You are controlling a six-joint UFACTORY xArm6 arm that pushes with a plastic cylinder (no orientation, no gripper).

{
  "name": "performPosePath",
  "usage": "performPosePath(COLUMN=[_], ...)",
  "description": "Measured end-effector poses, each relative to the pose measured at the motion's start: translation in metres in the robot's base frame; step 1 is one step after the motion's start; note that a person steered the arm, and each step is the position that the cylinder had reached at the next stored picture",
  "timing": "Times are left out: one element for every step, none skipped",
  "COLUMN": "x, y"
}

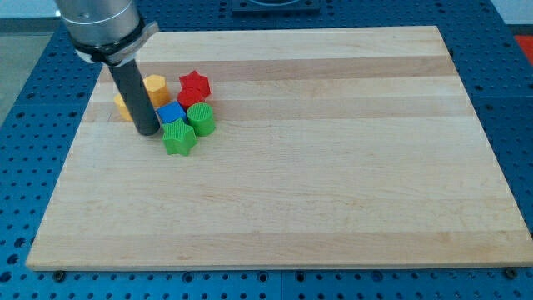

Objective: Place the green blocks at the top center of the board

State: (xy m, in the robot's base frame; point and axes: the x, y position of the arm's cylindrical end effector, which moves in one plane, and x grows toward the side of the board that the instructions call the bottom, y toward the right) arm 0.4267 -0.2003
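Note:
A green star block [178, 137] and a green cylinder block [201, 118] lie side by side in a cluster at the upper left of the wooden board [333, 167]. The cluster also holds a blue block [171, 113], a red star block [194, 86], an orange hexagonal block [155, 87] and a second orange block [122, 106] mostly hidden behind the rod. My tip [147, 131] rests on the board just left of the green star, close to or touching it, and below the left of the blue block.
The board lies on a blue perforated table [25, 125]. The arm's grey housing [100, 25] hangs over the board's top left corner.

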Motion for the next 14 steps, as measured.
performPosePath(x=[0.027,0.03,0.029,0.021,0.002,-0.018,-0.021,-0.03,-0.043,-0.058,-0.071,-0.078,-0.081,-0.082], y=[-0.022,-0.004,0.046,0.091,0.133,0.148,0.143,0.125,0.106,0.105,0.11,0.138,0.184,0.203])
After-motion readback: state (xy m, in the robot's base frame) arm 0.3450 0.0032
